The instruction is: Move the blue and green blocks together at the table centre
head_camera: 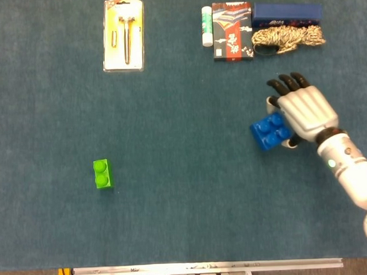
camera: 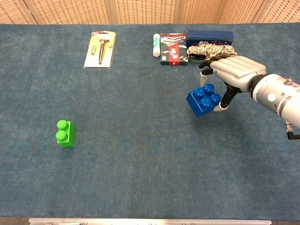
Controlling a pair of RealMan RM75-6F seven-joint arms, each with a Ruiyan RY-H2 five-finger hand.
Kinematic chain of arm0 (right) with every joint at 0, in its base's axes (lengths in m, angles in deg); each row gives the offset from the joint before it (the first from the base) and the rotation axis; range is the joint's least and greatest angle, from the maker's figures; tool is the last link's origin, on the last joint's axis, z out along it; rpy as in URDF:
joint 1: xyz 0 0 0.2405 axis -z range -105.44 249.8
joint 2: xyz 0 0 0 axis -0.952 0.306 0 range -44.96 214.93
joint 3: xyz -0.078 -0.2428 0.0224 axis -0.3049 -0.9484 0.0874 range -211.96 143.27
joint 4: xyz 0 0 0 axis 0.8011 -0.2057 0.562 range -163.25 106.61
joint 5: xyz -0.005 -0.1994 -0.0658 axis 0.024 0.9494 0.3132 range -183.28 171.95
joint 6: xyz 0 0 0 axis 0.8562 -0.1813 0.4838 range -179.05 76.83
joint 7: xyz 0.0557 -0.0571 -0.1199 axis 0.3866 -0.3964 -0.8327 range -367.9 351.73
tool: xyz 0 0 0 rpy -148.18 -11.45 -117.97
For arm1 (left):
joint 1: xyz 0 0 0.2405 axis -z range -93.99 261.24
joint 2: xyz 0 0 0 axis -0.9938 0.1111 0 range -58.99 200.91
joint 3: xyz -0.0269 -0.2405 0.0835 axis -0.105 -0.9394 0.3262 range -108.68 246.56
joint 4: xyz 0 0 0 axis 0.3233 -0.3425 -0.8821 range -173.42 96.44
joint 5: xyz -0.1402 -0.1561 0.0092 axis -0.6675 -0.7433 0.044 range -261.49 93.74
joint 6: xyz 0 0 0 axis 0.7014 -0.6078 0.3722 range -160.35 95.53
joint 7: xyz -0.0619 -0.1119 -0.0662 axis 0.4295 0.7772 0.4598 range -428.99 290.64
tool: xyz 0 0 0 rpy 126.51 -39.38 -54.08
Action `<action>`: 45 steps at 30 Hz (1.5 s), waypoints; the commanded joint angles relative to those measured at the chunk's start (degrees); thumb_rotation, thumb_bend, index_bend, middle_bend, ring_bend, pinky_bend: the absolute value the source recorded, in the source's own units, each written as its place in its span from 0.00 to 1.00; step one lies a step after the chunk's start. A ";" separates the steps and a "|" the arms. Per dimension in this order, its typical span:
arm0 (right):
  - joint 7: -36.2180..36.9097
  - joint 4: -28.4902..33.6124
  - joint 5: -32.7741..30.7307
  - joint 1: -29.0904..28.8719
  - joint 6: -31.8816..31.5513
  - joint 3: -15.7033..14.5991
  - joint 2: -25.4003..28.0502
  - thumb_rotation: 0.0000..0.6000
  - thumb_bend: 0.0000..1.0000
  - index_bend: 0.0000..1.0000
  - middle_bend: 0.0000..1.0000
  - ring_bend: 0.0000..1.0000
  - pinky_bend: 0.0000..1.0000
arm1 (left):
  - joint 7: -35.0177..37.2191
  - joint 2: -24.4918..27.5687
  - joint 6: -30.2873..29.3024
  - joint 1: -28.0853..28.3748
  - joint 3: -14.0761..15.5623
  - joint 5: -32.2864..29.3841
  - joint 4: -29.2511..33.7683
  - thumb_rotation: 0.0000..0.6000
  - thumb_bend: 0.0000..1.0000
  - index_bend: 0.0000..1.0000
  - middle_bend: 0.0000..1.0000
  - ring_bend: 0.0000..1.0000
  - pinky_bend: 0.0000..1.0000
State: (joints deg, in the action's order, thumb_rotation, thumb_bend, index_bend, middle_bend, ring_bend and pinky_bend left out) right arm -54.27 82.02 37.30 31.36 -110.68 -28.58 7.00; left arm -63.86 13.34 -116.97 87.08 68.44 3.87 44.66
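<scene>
My right hand (head_camera: 303, 112) (camera: 232, 72) holds the blue block (head_camera: 269, 132) (camera: 202, 100) between thumb and fingers, right of the table's middle. In the chest view the block looks tilted and lifted off the cloth. The green block (head_camera: 102, 174) (camera: 65, 133) stands alone on the blue-grey table (head_camera: 185, 192) far to the left, studs up. My left hand shows in neither view.
Along the far edge lie a carded tool pack (head_camera: 124, 34) (camera: 100, 49), a white tube (head_camera: 207, 26), a patterned box (head_camera: 232, 31), a dark blue box (head_camera: 286, 13) and a coil of rope (head_camera: 288, 37). The table's front edge (head_camera: 200, 268) runs along the bottom.
</scene>
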 commanded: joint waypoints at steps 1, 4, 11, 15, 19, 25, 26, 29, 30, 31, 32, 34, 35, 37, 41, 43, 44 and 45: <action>-3.26 0.84 -4.63 -2.87 -2.50 1.24 -2.56 1.00 0.05 0.57 0.13 0.01 0.06 | 0.67 -0.24 0.11 0.00 0.44 0.53 -1.07 1.00 0.00 0.45 0.36 0.27 0.46; -4.58 0.47 -8.42 -4.78 -4.03 2.41 -4.74 1.00 0.05 0.57 0.13 0.01 0.06 | 1.32 -0.22 -0.03 -0.10 0.74 0.92 -1.97 1.00 0.00 0.44 0.36 0.27 0.46; -7.78 -1.61 -15.23 -8.94 -10.24 5.60 -11.48 1.00 0.09 0.57 0.13 0.01 0.06 | 1.85 -0.44 -0.28 -0.54 1.39 1.31 -3.94 1.00 0.00 0.44 0.36 0.27 0.46; -9.17 -2.57 -20.83 -11.35 -12.55 8.49 -14.57 1.00 0.09 0.57 0.13 0.01 0.06 | 2.26 -0.58 -0.38 -0.82 1.69 1.39 -4.61 1.00 0.00 0.44 0.36 0.27 0.47; -11.64 -4.47 -25.15 -13.86 -15.04 9.99 -17.70 1.00 0.09 0.57 0.13 0.01 0.06 | 2.70 -0.73 -0.54 -1.06 1.86 1.39 -5.10 1.00 0.00 0.44 0.36 0.27 0.47; -13.01 -7.09 -32.43 -16.23 -18.57 13.09 -22.78 1.00 0.09 0.57 0.13 0.01 0.06 | 2.98 -1.03 -0.80 -1.44 2.09 1.37 -5.64 1.00 0.00 0.44 0.36 0.27 0.47; -13.19 -7.95 -33.34 -16.71 -19.27 13.70 -23.80 1.00 0.10 0.57 0.13 0.01 0.05 | 3.02 -1.09 -0.88 -1.54 2.14 1.38 -5.73 1.00 0.00 0.44 0.36 0.28 0.47; -13.78 -10.30 -34.11 -17.93 -20.97 14.59 -26.27 1.00 0.10 0.57 0.13 0.01 0.05 | 3.13 -1.26 -1.07 -1.79 2.24 1.32 -5.96 1.00 0.00 0.44 0.36 0.28 0.47; -13.77 -10.92 -34.19 -18.21 -21.42 14.92 -27.01 1.00 0.10 0.57 0.13 0.01 0.05 | 3.21 -1.31 -1.09 -1.84 2.25 1.28 -6.06 1.00 0.00 0.44 0.36 0.28 0.47; -13.63 -11.43 -34.37 -18.45 -21.86 15.40 -27.76 1.00 0.10 0.57 0.13 0.01 0.05 | 3.32 -1.38 -1.11 -1.90 2.27 1.24 -6.17 1.00 0.00 0.44 0.36 0.28 0.47; -13.32 -12.02 -34.60 -18.71 -22.36 16.17 -28.71 1.00 0.10 0.57 0.13 0.01 0.05 | 3.44 -1.49 -1.14 -1.97 2.27 1.17 -6.35 1.00 0.00 0.44 0.36 0.27 0.48; -12.72 -13.00 -34.55 -19.06 -23.06 17.18 -30.08 1.00 0.10 0.57 0.13 0.01 0.05 | 3.66 -1.65 -1.21 -2.10 2.28 1.09 -6.66 1.00 0.00 0.44 0.36 0.27 0.48; -12.35 -13.80 -34.25 -19.28 -23.56 17.64 -30.98 1.00 0.10 0.57 0.13 0.01 0.05 | 3.83 -1.73 -1.22 -2.17 2.32 1.05 -6.86 1.00 0.00 0.44 0.36 0.27 0.48; -11.67 -15.14 -33.94 -19.46 -24.35 18.30 -32.40 1.00 0.10 0.57 0.13 0.01 0.05 | 4.08 -1.81 -1.22 -2.30 2.40 1.00 -7.12 1.00 0.00 0.44 0.36 0.28 0.48; -10.32 -18.13 -34.05 -19.64 -25.97 20.22 -35.62 1.00 0.10 0.57 0.13 0.00 0.05 | 4.66 -1.99 -1.23 -2.62 2.53 0.82 -7.72 1.00 0.00 0.44 0.36 0.28 0.48; -10.19 -19.21 -34.01 -19.74 -26.56 20.82 -36.72 1.00 0.10 0.57 0.13 0.00 0.05 | 4.81 -2.10 -1.19 -2.70 2.58 0.78 -7.93 1.00 0.00 0.44 0.36 0.28 0.48; -10.10 -19.92 -34.04 -19.78 -27.03 21.29 -37.44 1.00 0.10 0.57 0.13 0.00 0.05 | 4.89 -2.18 -1.22 -2.75 2.60 0.80 -8.06 1.00 0.00 0.44 0.36 0.28 0.48; -10.13 -20.42 -34.16 -19.82 -27.37 21.70 -37.96 1.00 0.10 0.57 0.13 0.00 0.05 | 4.94 -2.24 -1.22 -2.77 2.61 0.81 -8.16 1.00 0.00 0.44 0.36 0.28 0.48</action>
State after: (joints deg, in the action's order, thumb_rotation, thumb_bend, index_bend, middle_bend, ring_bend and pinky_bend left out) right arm -64.56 62.21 3.24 11.66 -137.51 -7.45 -30.32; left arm -58.95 11.14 -118.18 84.32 71.04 4.67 36.54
